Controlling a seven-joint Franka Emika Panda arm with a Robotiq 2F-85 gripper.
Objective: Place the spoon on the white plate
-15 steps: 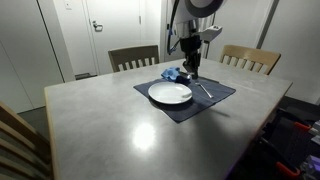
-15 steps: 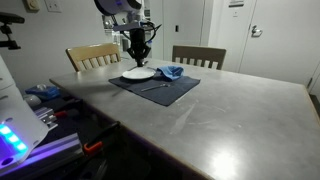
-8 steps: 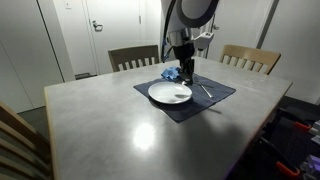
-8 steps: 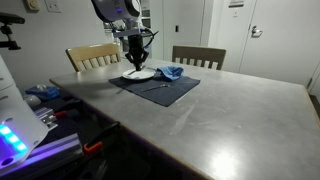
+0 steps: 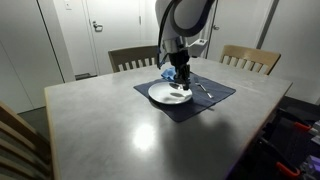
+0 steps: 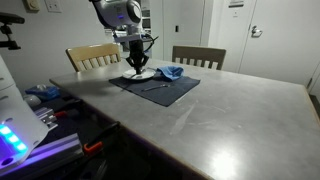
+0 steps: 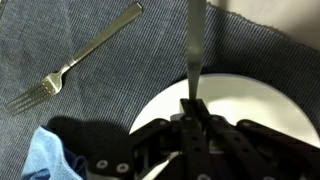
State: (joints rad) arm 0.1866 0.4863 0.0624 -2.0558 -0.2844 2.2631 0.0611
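Observation:
My gripper is shut on the spoon, whose thin silvery handle sticks straight out from between the fingers in the wrist view. The bowl of the spoon is out of view. The gripper hangs low over the white plate, which lies on the dark placemat. In both exterior views the gripper is just above the white plate.
A silver fork lies on the dark blue-grey placemat beside the plate. A crumpled blue cloth lies at the mat's far edge. Wooden chairs stand behind the grey table.
My gripper has carried the spoon from beside the plate, near the fork, sideways to a spot over the plate and has come lower.

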